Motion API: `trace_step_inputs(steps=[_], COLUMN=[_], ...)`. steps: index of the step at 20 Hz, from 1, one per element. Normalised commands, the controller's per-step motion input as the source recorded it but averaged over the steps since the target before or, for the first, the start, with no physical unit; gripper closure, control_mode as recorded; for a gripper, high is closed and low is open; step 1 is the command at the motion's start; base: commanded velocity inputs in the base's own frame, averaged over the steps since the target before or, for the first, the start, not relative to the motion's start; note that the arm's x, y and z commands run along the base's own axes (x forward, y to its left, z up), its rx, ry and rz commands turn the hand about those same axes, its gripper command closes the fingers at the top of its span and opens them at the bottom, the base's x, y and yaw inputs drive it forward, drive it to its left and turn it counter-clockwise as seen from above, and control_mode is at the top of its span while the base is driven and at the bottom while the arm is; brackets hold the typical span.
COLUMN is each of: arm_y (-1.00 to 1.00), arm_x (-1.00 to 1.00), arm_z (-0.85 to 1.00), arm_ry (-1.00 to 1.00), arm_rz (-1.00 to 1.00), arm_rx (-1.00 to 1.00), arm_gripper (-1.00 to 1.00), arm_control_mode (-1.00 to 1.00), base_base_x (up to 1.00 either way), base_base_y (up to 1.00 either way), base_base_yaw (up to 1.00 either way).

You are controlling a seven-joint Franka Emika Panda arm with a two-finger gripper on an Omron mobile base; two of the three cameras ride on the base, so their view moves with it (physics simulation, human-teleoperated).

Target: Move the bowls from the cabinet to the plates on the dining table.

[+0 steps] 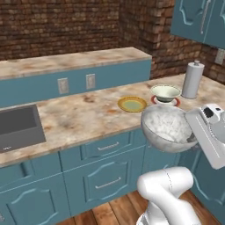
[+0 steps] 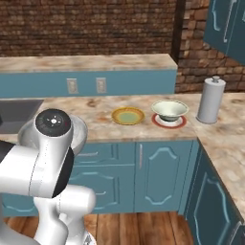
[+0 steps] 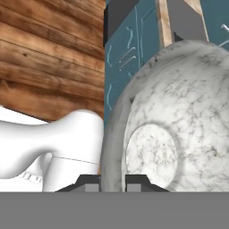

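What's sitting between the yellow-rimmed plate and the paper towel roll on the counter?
The pale green bowl on the red-rimmed plate sits between the yellow-rimmed plate and the paper towel roll, as the right base view shows.

No text, label, brand, number or sign can be read in these pictures. The two wall outlets (image 1: 77, 83) behind the counter (image 1: 79, 116) are plain, and the paper towel roll (image 1: 193, 80) carries no print.

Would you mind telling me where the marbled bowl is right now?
The marbled bowl is held by its rim in the hand, tilted in the air just off the counter's front edge, near the yellow-rimmed plate.
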Motion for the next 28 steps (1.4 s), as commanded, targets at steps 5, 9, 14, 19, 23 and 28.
trace_step_inputs(steps=[5,9,14,19,23,28], arm_y=[0.00,0.00,0.00,0.00,0.00,0.00], arm_x=[0.00,0.00,0.00,0.00,0.00,0.05], arm_z=[0.00,0.00,0.00,0.00,0.00,-0.02], arm_ry=[0.00,0.00,0.00,0.00,0.00,0.00], arm_rz=[0.00,0.00,0.00,0.00,0.00,0.00], arm_rx=[0.00,0.00,0.00,0.00,0.00,0.00], arm_gripper=[1.00,1.00,1.00,1.00,1.00,1.00], arm_control_mode=[1.00,1.00,1.00,1.00,1.00,-1.00], base_base_x=[0.19,0.43,0.42,0.26,0.23,0.21], base_base_y=[0.29,0.12,0.06,0.05,0.01,0.00], base_base_yaw=[-0.11,-0.06,0.00,0.00,0.00,0.00])
